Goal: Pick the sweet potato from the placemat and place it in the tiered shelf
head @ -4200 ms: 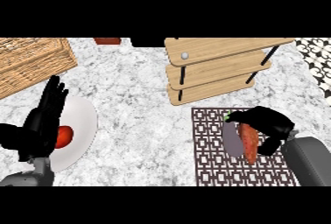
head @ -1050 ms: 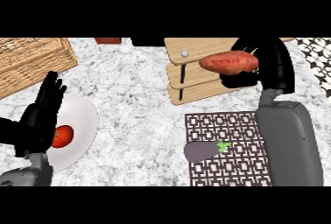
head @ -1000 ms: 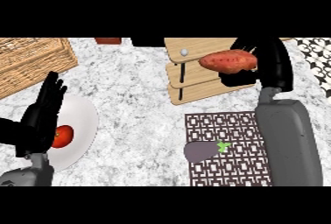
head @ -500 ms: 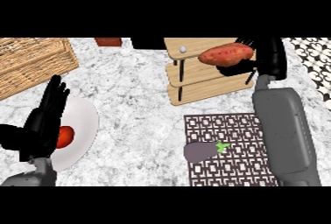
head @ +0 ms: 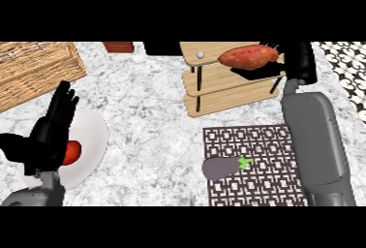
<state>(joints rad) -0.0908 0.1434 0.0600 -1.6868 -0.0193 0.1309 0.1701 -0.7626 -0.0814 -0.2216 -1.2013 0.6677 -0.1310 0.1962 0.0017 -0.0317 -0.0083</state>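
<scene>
Right black hand [head: 286, 65] curled round the reddish-orange sweet potato [head: 248, 55], over the light wooden tiered shelf's [head: 229, 87] top board | left black hand [head: 50, 131] unclenched, fingers straight, well left of shelf | brown patterned placemat [head: 250, 164] below shelf

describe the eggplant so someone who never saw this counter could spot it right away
Start at the dark patterned placemat on the marble counter, in front of the wooden tiered shelf. The eggplant lies on the mat's left edge, the only thing on it. It is dull greyish purple with a small green stem, unlike the reddish-orange sweet potato held by the right hand up at the shelf.
</scene>
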